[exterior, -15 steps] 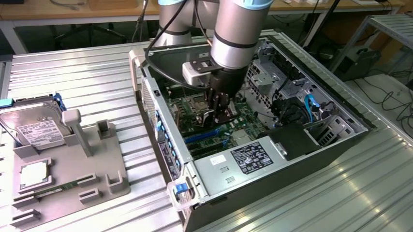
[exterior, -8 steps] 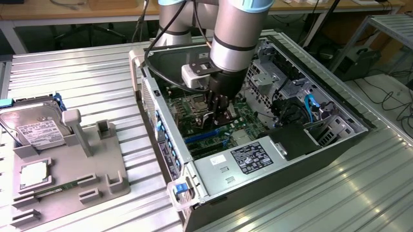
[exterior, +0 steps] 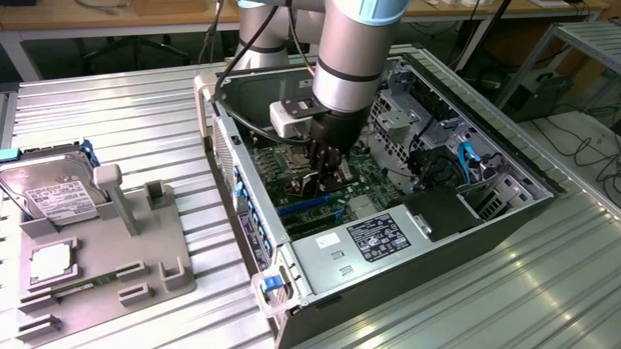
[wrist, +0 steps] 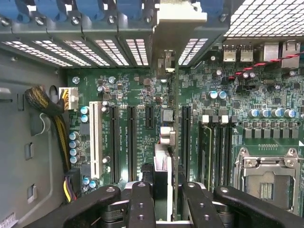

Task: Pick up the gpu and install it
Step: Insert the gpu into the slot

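In the wrist view the gpu [wrist: 166, 147] appears edge-on, a thin dark card standing over the green motherboard [wrist: 133, 90], its pale metal bracket [wrist: 176, 23] against the case's rear slot openings. My gripper [wrist: 169, 194] is shut on the card, one black finger [wrist: 141, 204] on either side of it. The card's edge lines up along the black expansion slots [wrist: 185, 137]; I cannot tell whether it touches one. From the exterior view, my gripper [exterior: 325, 174] reaches down inside the open computer case [exterior: 243, 218], just above the motherboard.
Yellow and black cables [wrist: 54, 123] lie beside the slots, and the CPU socket [wrist: 268, 183] sits on the other side. A power supply [exterior: 374, 236] fills the case's near end. Outside, a grey fixture [exterior: 145, 247] holds a silver hard drive [exterior: 54, 189].
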Controlling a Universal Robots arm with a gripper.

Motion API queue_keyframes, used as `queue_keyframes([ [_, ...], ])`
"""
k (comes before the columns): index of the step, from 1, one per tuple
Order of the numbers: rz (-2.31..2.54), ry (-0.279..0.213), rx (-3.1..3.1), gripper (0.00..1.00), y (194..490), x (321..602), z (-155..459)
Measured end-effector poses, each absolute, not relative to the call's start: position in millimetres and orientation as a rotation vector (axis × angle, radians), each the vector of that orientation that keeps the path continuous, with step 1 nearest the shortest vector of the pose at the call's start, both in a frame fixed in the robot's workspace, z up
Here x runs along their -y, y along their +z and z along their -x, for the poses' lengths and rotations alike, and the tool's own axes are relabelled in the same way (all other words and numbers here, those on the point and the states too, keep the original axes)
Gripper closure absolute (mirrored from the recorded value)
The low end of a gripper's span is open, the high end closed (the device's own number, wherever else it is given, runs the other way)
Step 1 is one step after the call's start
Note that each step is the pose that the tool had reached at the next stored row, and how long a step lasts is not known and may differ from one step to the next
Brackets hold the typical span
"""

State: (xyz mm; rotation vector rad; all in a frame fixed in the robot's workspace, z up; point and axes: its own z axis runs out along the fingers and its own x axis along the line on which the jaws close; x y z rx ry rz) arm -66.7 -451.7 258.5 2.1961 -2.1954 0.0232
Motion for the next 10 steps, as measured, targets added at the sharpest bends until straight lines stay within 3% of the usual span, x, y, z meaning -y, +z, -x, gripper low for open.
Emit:
queue_keyframes([
  [10, -2.196, 0.023, 2.196, 0.72, 249.0, 451.7, 72.9],
])
